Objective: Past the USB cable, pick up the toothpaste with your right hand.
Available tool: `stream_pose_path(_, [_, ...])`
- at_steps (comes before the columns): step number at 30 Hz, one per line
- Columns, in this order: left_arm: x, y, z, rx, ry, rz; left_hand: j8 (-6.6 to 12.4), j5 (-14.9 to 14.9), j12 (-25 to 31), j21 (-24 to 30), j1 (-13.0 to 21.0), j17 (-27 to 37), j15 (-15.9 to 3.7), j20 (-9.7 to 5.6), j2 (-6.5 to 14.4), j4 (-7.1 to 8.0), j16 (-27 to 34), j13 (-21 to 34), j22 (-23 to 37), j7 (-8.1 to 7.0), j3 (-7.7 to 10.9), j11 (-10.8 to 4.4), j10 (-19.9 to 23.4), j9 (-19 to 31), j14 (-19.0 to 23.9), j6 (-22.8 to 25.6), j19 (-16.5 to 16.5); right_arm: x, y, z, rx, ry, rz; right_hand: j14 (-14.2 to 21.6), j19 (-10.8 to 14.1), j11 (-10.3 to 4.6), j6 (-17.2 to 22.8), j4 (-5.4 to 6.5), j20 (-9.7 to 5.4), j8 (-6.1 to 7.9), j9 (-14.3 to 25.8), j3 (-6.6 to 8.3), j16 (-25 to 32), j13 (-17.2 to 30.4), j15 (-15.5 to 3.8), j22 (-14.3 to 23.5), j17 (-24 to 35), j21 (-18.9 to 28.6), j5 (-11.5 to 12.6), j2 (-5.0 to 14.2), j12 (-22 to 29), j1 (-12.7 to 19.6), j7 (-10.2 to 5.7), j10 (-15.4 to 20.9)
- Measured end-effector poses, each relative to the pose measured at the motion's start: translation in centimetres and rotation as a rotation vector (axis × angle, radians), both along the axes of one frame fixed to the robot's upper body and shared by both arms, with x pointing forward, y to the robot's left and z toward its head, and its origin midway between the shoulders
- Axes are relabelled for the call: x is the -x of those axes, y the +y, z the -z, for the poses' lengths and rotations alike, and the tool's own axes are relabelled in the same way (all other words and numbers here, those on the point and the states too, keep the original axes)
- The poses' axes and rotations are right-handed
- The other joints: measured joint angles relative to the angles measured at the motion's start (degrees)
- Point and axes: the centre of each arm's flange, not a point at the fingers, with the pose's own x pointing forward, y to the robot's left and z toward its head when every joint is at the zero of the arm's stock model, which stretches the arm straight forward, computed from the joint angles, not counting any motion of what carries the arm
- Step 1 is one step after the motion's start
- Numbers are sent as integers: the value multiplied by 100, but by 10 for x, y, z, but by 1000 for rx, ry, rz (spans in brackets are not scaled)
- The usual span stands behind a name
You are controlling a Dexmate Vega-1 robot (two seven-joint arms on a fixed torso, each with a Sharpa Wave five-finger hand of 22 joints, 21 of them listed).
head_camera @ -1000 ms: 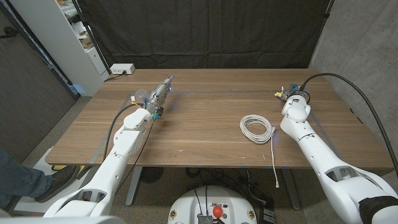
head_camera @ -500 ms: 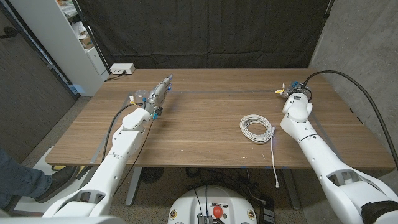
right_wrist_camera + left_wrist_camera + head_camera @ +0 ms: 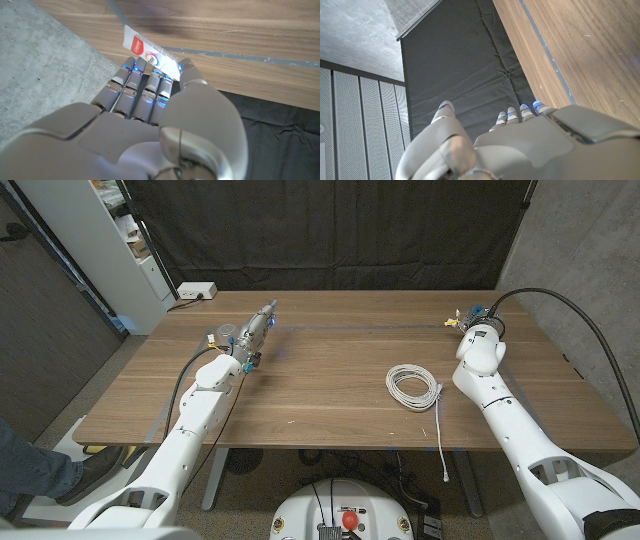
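The fingers [image 3: 145, 82] of the right hand [image 3: 150, 125] pinch the toothpaste [image 3: 150, 50] near its end, thumb on the other side, so it cannot slip. It hangs above the worktop [image 3: 330, 390], past the USB cable [image 3: 413, 388] coiled nearer the robot. The left hand [image 3: 252, 335] waits far off, holding nothing, fingers straight out, to keep out of the way.

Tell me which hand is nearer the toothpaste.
Right. The right hand has its fingertips at the toothpaste near the table's far right edge; the left hand is across the table, at the far left.
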Motion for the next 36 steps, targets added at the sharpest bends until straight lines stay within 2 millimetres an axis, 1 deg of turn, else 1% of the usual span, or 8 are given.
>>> stream_pose_path(5, [0, 0, 0, -2, -3, 4, 0, 0, 0, 0, 0, 0, 0, 0, 0, 0, 0, 0, 0, 0, 0, 0, 0, 0, 0, 0, 0, 5, 1, -4, 3, -12, 1, 0, 0, 0, 0, -24, 0, 0, 0, -24, 0, 0, 0, 0, 0, 0, 0, 0, 0, 0, 0, 0])
stream_pose_path(9, [0, -1, 0, -4, -4, 8, 0, 0, 0, 0, 0, 0, 0, 0, 0, 0, 0, 0, 0, 0, 0, 0, 0, 0, 0, 0, 0, 8, 2, -7, 8, -22, 2, 23, 0, 0, 22, -12, 0, -1, -1, -36, 0, 0, 23, 0, 0, 0, -22, 0, 0, 0, -23, 0])
stream_pose_path(10, [0, -2, 0, -4, -4, 8, 0, 0, 0, 0, 0, 0, 0, 0, 0, 0, 0, 0, 0, 0, 0, 0, 0, 0, 0, 0, 0, 9, 3, -8, 7, -25, 1, 33, 0, -2, 24, -2, 0, -25, -2, -46, 0, 0, 30, 0, 0, 0, -22, 0, 0, 0, -25, 2])
stream_pose_path(18, [0, -2, 0, -5, -6, 15, 27, 0, 0, 0, 0, 0, 0, 0, 0, 0, 0, 0, 0, 32, 0, 0, 0, 0, 0, 32, 0, 15, 8, -15, 21, -41, -1, 63, 0, -42, 32, -2, 0, -33, -2, -46, 0, -2, 0, 0, 0, 0, -22, 22, 0, 22, -33, 44])
stream_pose_path(25, [1, -1, 2, -6, -5, 17, 27, 0, 0, 0, 0, 0, 0, 0, 0, -17, 0, 0, 0, 11, -18, 0, 0, 0, 0, 53, 0, 20, 12, -22, 27, -58, -5, 115, 0, -42, 32, -2, 0, -33, -2, -46, 0, -3, -31, 0, -26, 0, -22, 22, 0, 22, -32, 44])
stream_pose_path(27, [2, -2, 1, -8, -8, 18, 27, 0, 0, 0, 0, 0, 0, 0, 0, -24, 0, 0, 0, 21, -25, 0, 0, 0, 0, 63, 0, 22, 13, -23, 31, -62, -5, 142, 0, -42, 32, -2, 0, -54, -2, -46, 0, -3, -4, 0, -38, 0, -22, 22, 0, 22, -32, 44])
stream_pose_path(34, [4, -3, 0, -11, -14, 21, 27, 0, 0, 0, 0, 0, 16, 0, 0, -49, 0, 0, 0, 21, 0, 53, 10, 0, -16, 63, 0, 27, 15, -27, 38, -73, -5, 166, 0, -41, 32, -2, 0, -54, -3, -46, -29, -3, -21, 0, -80, 0, -23, 22, -43, 23, -32, 43])
stream_pose_path(36, [4, -3, -1, -12, -16, 22, 27, 0, 0, 0, 0, 0, 16, 0, 0, -49, 0, 0, 0, 21, 0, 63, 0, 0, -16, 62, 0, 28, 15, -28, 40, -74, -5, 207, 0, -12, 32, -2, 0, -54, -2, -46, -32, -3, 0, 0, -99, 0, -23, -6, -43, 52, -32, 73])
